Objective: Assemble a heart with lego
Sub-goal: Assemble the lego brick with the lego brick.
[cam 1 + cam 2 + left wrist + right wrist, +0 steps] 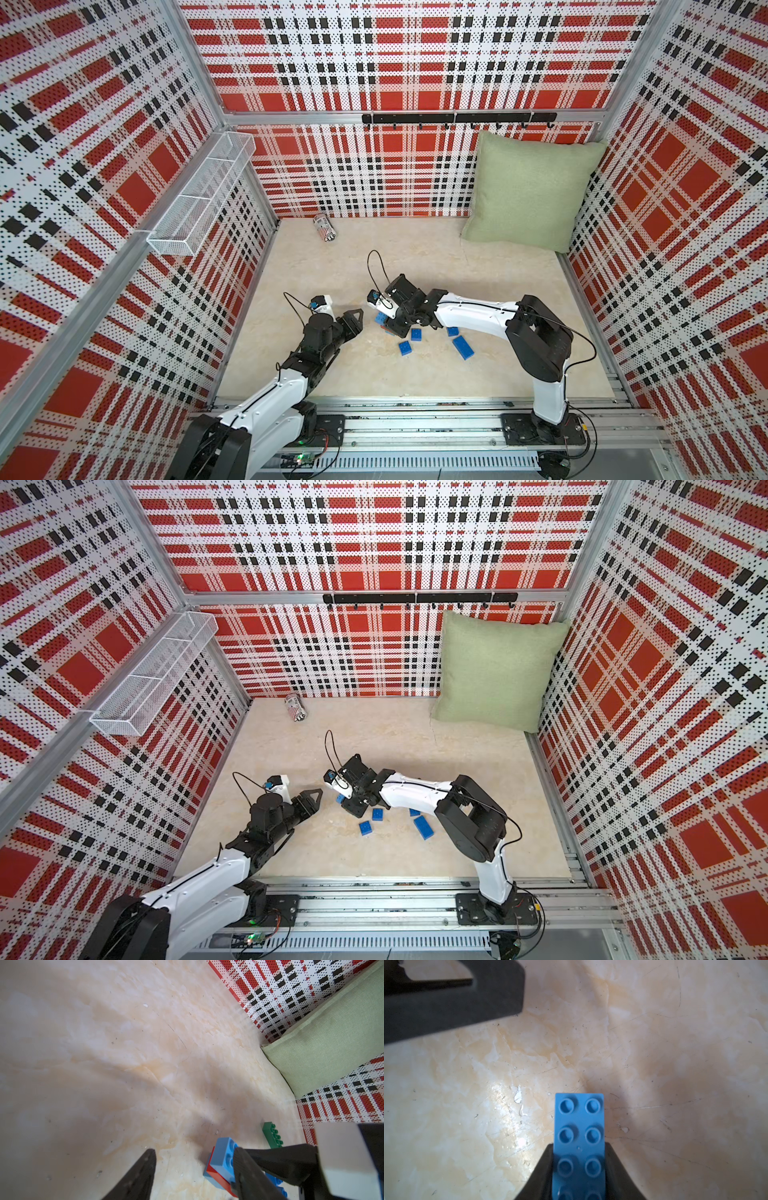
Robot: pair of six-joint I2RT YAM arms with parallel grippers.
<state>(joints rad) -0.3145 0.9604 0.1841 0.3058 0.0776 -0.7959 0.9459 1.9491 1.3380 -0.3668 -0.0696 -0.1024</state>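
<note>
The right gripper (579, 1148) pinches a long blue studded plastic brick (579, 1118) by its sides. In a top view, the left gripper (356, 321) stands half-open and empty at that brick's 9 o'clock; loose small blue bricks (416, 334) lie at 4 o'clock.

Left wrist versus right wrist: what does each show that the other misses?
Left wrist only: the green brick lying apart on the floor, a red brick beneath the blue brick, the cushion against the wall, and the left gripper standing open and empty.
Right wrist only: the blue brick's studded top seen face-on, with the right gripper shut on its two long sides.
Both: the blue brick, the floor, and a bit of the opposite gripper.
</note>
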